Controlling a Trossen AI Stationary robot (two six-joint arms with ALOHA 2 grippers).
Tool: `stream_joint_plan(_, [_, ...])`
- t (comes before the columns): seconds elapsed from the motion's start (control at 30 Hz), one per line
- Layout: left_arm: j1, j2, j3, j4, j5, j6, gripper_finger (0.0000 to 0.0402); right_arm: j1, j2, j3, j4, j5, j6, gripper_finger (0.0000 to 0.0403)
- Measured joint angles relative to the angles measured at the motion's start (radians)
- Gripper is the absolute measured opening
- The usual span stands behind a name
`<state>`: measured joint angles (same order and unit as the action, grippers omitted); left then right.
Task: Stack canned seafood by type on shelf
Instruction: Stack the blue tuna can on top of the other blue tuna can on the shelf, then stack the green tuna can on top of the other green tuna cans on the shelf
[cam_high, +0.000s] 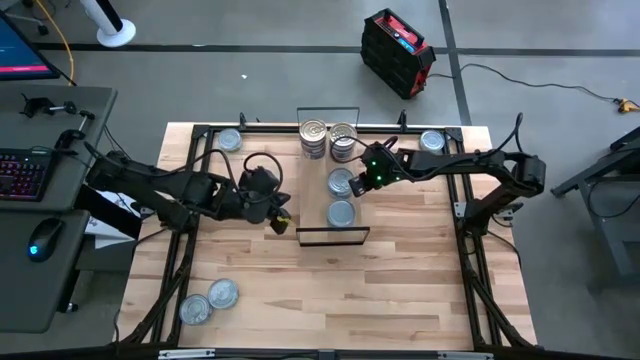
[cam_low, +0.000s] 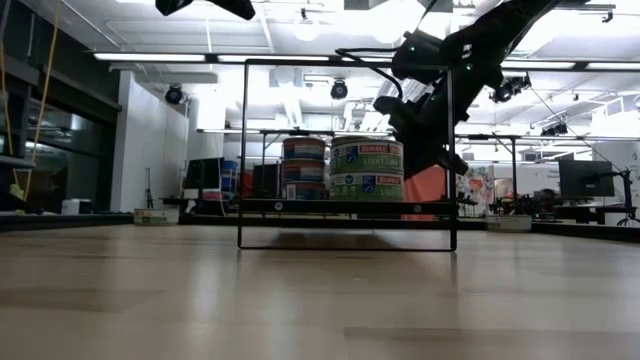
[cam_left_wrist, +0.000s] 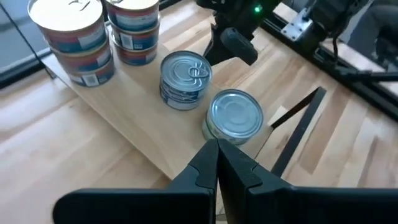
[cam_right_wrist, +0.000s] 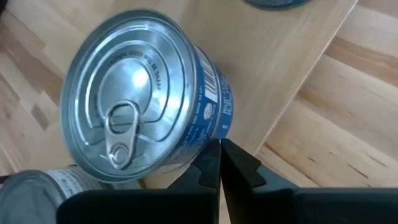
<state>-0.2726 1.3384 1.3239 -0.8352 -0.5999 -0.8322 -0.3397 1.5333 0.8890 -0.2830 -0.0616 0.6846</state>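
The shelf (cam_high: 318, 200) is a light-wood plank with black wire end frames, lying mid-table. At its far end stand two stacks of tins (cam_high: 313, 137) (cam_high: 343, 137). Nearer on the plank sit a ring-pull tin (cam_high: 341, 182) (cam_right_wrist: 137, 124) and a pale-topped tin (cam_high: 341, 213) (cam_left_wrist: 233, 115). My right gripper (cam_high: 362, 184) (cam_right_wrist: 219, 152) is shut, right beside the ring-pull tin, on the side toward the table's right. My left gripper (cam_high: 282, 222) (cam_left_wrist: 217, 155) is shut and hovers left of the shelf's near end, touching nothing. My right gripper has its shut fingertips (cam_right_wrist: 211, 149) level at the ring-pull tin's side wall (cam_right_wrist: 208, 106), on the side toward the table's right. The tin stands upright on the plank. I cannot tell whether the fingertips touch it.
Loose tins lie on the tabletop: one near the far left corner (cam_high: 229, 140), one near the far right corner (cam_high: 432, 140), two by the near left edge (cam_high: 222, 293) (cam_high: 195, 308). Bare wood lies near and right of the shelf.
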Motion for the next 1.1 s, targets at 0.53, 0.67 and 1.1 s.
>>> stream_joint_plan(0.53, [-0.038, -0.158, 0.000, -0.274, 0.034, 0.135, 0.0000, 0.007, 0.048, 0.000, 0.119, 0.015, 0.145, 0.0000])
stream_joint_plan(0.67, [-0.106, -0.219, -0.016, -0.376, 0.032, 0.157, 0.0000, 0.013, -0.042, 0.000, 0.067, 0.096, 0.150, 0.0000])
stream_joint_plan(1.1, [-0.539, -0.276, -0.636, 0.237, 0.286, -0.144, 0.0000, 0.541, -0.266, 0.001, -0.177, 0.429, 0.582, 0.0000])
